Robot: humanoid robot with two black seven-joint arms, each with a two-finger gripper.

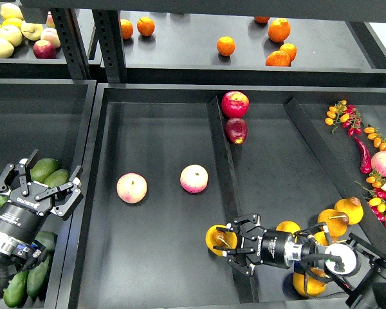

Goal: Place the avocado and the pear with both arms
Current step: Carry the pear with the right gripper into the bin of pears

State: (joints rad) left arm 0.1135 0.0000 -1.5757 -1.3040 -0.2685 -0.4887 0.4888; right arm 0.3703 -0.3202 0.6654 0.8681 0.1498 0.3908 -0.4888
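My right gripper (228, 243) reaches in from the lower right and is shut on a yellow-orange pear (216, 238). It holds the pear over the divider, at the front right edge of the middle bin (161, 257). Several more pears (343, 214) lie in the right bin behind the arm. My left gripper (44, 185) is open and empty over the left bin. It hangs just above two dark green avocados (46, 168). More avocados (26, 282) lie lower in that bin, partly hidden by the arm.
Two pink peaches (132, 188) (194, 178) lie in the middle bin. Two red apples (235, 103) sit at the top of the right bin. Cherry tomatoes and a chilli (363, 154) are at far right. Oranges (226, 46) and apples (13, 32) lie on the upper shelf.
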